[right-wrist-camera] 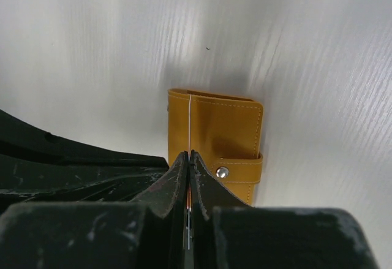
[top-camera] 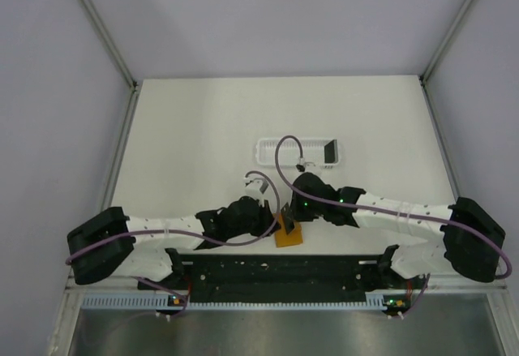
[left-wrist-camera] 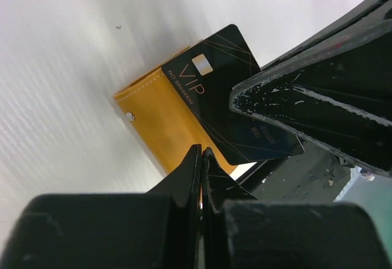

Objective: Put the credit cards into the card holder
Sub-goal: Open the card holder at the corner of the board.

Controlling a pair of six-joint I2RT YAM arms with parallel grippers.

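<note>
Black VIP card [left-wrist-camera: 236,106] over orange card holder [left-wrist-camera: 160,121], clamped by right end effector [left-wrist-camera: 262,89], left end effector [left-wrist-camera: 201,154] closed

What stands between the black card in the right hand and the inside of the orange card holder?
No separate object. The credit card, pinched in the right hand, overlaps the card holder. The holder looks folded shut, its tab snapped across the edge, so the card seems to have no way in yet.

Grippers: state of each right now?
Left gripper: closed, nothing visible between its fingers, tips by the flat orange-tan folding card holder.
Right gripper: closed on the thin black rectangular VIP credit card.
</note>
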